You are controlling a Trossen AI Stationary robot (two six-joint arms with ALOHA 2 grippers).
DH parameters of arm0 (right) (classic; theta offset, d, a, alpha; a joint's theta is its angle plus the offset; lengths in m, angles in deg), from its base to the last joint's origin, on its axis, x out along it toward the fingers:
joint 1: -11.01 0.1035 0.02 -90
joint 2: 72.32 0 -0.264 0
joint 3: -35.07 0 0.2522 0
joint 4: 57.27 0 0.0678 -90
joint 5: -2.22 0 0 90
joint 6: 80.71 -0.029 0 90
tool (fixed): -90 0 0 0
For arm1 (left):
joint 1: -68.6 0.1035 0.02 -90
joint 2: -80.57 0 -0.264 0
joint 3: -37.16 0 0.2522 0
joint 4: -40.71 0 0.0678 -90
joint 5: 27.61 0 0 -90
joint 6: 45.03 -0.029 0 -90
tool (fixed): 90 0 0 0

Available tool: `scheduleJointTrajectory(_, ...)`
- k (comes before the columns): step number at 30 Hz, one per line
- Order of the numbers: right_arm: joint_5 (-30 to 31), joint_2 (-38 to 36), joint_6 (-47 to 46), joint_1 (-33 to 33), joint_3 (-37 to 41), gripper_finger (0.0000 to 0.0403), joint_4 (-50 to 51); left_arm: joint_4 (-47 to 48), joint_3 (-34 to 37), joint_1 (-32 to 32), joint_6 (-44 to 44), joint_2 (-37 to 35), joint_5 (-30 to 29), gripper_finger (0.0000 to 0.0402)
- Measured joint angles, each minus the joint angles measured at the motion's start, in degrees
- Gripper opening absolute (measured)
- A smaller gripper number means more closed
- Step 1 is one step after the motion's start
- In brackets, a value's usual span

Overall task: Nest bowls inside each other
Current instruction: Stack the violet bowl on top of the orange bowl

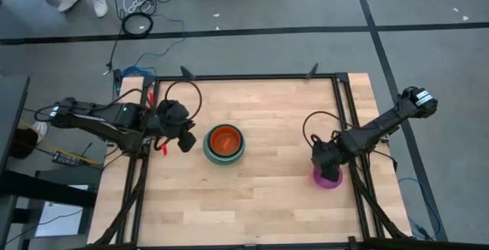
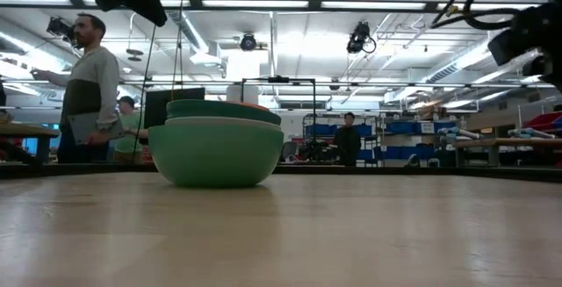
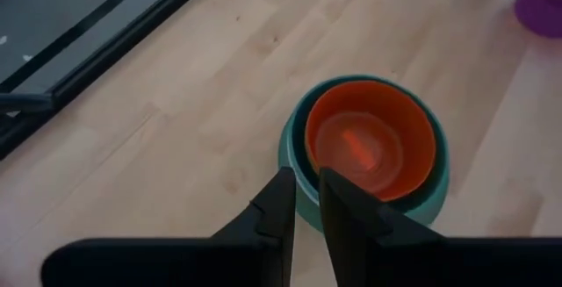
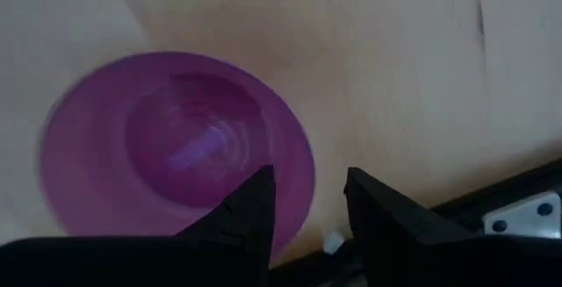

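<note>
A stack of nested bowls rests on its base at the table's middle. Its outermost bowl is sage green and an orange bowl lies innermost on top. A purple bowl stands alone, mouth up, close to the table's right edge. My left gripper hovers just left of the stack, its fingers a narrow gap apart with nothing between them. My right gripper points down, open, above the purple bowl's rim on the side toward the right rail, touching nothing that I can see.
A dark frame rail runs along the table's right edge beside the purple bowl, and another runs along the left edge. Bare wood lies between the stack and the near edge. People stand in the room beyond the table.
</note>
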State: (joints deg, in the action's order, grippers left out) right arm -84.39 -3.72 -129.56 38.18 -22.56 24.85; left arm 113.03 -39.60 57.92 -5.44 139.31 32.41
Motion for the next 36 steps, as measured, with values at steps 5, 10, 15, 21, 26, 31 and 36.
scheduleJointTrajectory(5, 0.96, -0.02, -1.52, 1.21, 3.96, 0.0122, -1.66, -2.06, 1.61, 0.0, 0.07, 0.04, -0.57, 0.0063)
scheduleJointTrajectory(10, -0.5, -0.02, -3.34, 1.74, 9.1, 0.0117, -9.78, -2.55, 2.56, 0.02, 0.11, 0.04, -0.68, 0.0063)
scheduleJointTrajectory(15, -0.42, -0.02, -5.65, 1.71, 13.55, 0.0113, -15.4, -2.56, 2.62, 0.02, 0.15, 0.04, -0.71, 0.0063)
scheduleJointTrajectory(21, -0.77, -0.2, -5.41, 1.71, 15.64, 0.0068, -18.3, -2.56, 2.62, 0.02, 0.15, 0.07, -1.16, 0.0063)
scheduleJointTrajectory(26, -2.15, 0.0, -2.35, 1.71, 13.36, 0.0009, -17.72, -2.58, 2.63, 0.02, 0.2, 0.07, -2.91, 0.0063)
scheduleJointTrajectory(31, 0.96, 0.04, 0.16, 0.42, 8.13, 0.0001, -14.44, -3.51, 2.62, 0.02, 0.11, 0.07, -2.97, 0.0063)
scheduleJointTrajectory(36, 5.84, 0.04, 8.13, -6.71, 0.78, 0.0, -15.57, -4.46, 2.62, 0.08, -0.23, 0.07, -3.23, 0.0063)
